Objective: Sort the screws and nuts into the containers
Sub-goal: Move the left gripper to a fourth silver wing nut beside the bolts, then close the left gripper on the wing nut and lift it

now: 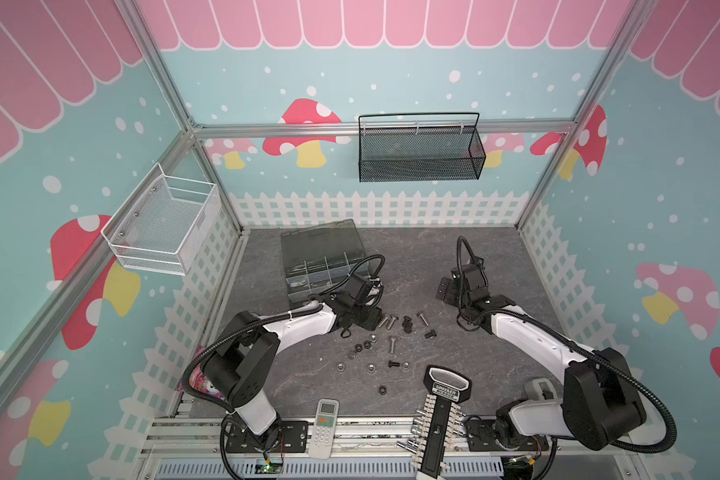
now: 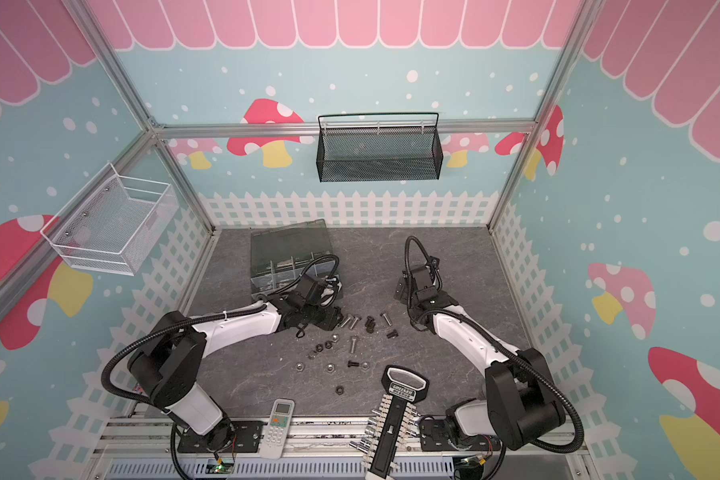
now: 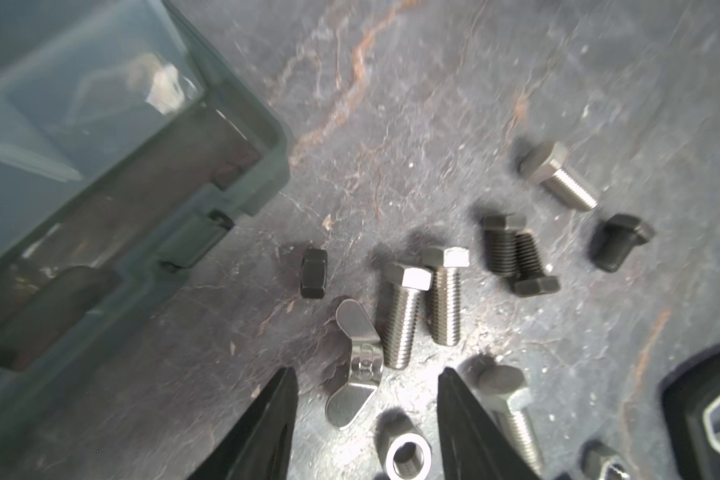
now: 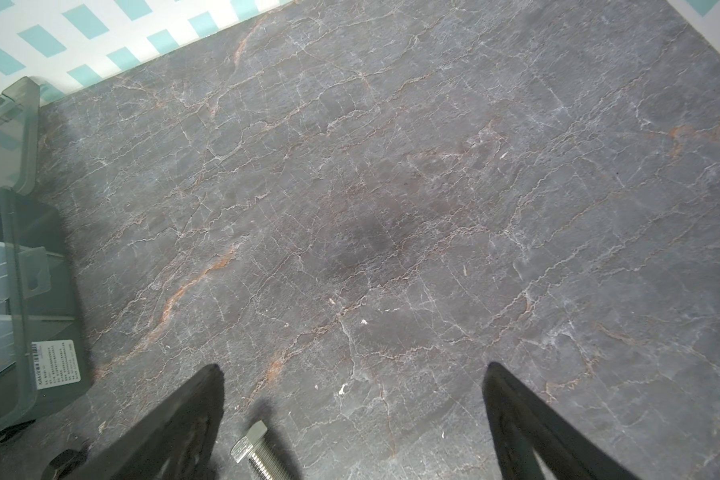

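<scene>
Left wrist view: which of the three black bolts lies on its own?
The black screw near a silver screw, touching nothing. The other two black screws lie side by side, their heads pointing opposite ways.

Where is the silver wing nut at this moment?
In the left wrist view the wing nut lies on the table between the parted fingertips of the left gripper, right beside two silver screws, near the organizer box corner.

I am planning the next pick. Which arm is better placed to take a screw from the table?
Left, I think. The left gripper is open, two silver screws lie just ahead of its tips, and the box is beside it. The right gripper is open over mostly bare table.
</scene>
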